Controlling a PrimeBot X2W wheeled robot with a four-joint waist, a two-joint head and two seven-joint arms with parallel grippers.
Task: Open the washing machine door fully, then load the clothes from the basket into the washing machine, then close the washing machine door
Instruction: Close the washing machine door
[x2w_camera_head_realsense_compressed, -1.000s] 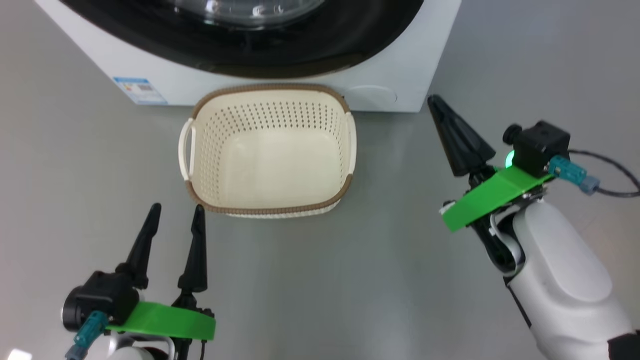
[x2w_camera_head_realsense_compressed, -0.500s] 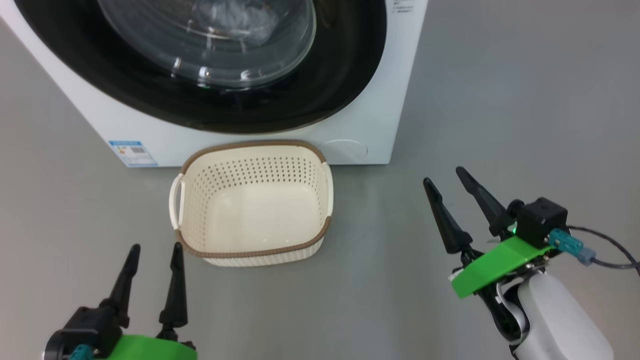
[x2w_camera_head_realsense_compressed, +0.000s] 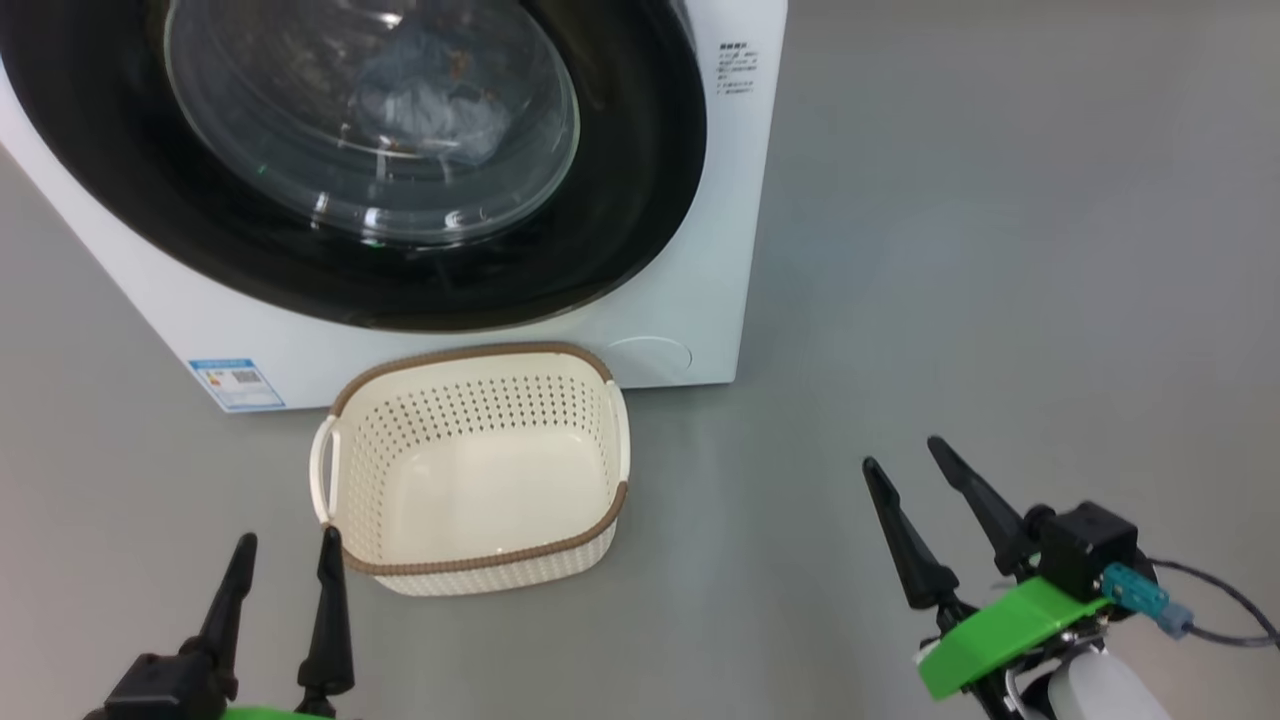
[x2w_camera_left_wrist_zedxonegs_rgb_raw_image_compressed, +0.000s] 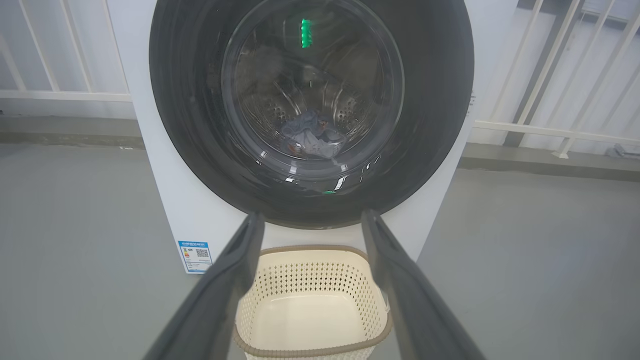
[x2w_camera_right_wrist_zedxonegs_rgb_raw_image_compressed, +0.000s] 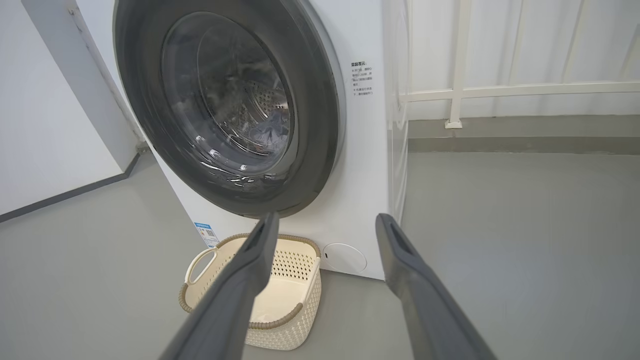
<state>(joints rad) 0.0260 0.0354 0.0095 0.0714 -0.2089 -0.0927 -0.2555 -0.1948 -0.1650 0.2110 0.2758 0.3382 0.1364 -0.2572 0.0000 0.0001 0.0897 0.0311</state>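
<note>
The white washing machine (x2w_camera_head_realsense_compressed: 690, 330) stands at the top of the head view with its black-rimmed door (x2w_camera_head_realsense_compressed: 640, 190) shut against the front. Behind the glass bowl lie the clothes (x2w_camera_left_wrist_zedxonegs_rgb_raw_image_compressed: 312, 135), bluish fabric in the drum, also the clothes (x2w_camera_head_realsense_compressed: 425, 100). On the floor right before the washer sits the cream basket (x2w_camera_head_realsense_compressed: 470, 470), with nothing inside. My left gripper (x2w_camera_head_realsense_compressed: 285, 545) is open at the lower left, just off the basket's near corner. Well right of the basket, my right gripper (x2w_camera_head_realsense_compressed: 905, 455) is open too. Both grippers hold nothing.
Grey floor (x2w_camera_head_realsense_compressed: 1000, 250) spreads wide to the right of the washer. A blue label (x2w_camera_head_realsense_compressed: 235, 383) marks the washer's low left corner, a round cap (x2w_camera_head_realsense_compressed: 648, 358) its low right. White railing (x2w_camera_right_wrist_zedxonegs_rgb_raw_image_compressed: 500, 92) and a wall stand behind the machine.
The head camera has tilted up, showing more of the door. My right gripper went from shut to open and drew back low at the right. The left gripper stays open.
</note>
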